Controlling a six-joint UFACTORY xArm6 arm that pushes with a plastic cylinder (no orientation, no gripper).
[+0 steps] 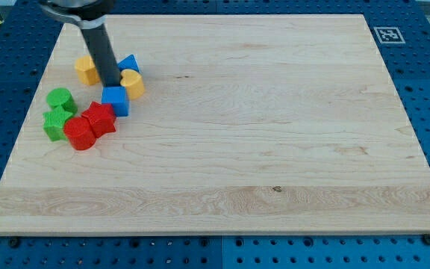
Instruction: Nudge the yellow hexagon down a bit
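Note:
A yellow block [132,84] that looks like the hexagon lies near the board's upper left. A second yellow block [86,69] lies to its right, shaped like a heart. My dark rod comes down from the view's top left. My tip [111,84] rests between the two yellow blocks, just right of the hexagon-like one and right above a blue cube [116,100]. A blue triangular block [129,63] sits right above the heart-like block, partly behind the rod.
Two red blocks [100,118] [80,133] lie touching below and left of the blue cube. A green cylinder [60,98] and a green ridged block [54,124] sit near the wooden board's left edge [21,142].

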